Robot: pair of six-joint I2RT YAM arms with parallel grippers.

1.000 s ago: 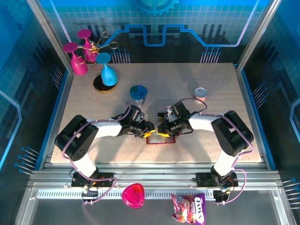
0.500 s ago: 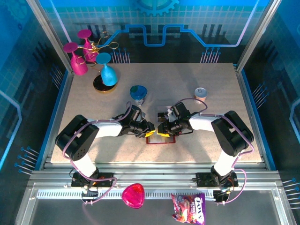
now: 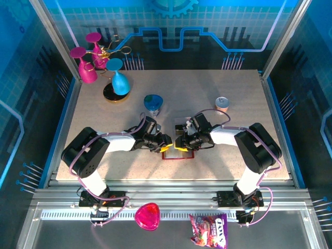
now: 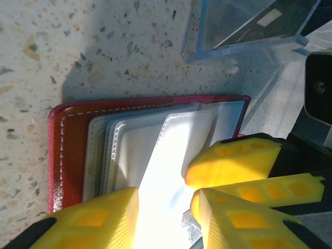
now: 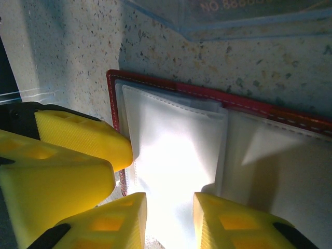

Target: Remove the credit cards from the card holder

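The holder (image 3: 176,155) lay spread open on the surface (image 3: 207,98), near its front edge and between the two arms. Its pale pockets faced up and its red edge (image 4: 70,150) rested flat.

The left tool (image 4: 167,198) was down over the pockets with its jaws parted. The washed-out pocket face showed in the gap, and nothing was seen clamped between them. The right tool (image 5: 170,201) came in from the other side in the same way, jaws apart over the pocket, and nothing was seen pinched there either. One of its fingers (image 4: 233,162) sat just beside the left tool's, on the holder.

A clear plate (image 4: 244,26) lay just beyond the holder, apart from it.

Glare hid the pocket mouths, so no edge of the cards could be made out. By my judgement the task was at an early stage: the holder was open and both tools were at the pockets. The cards were likely still tucked in, so drawing each one out and setting it on the surface remained to be done.
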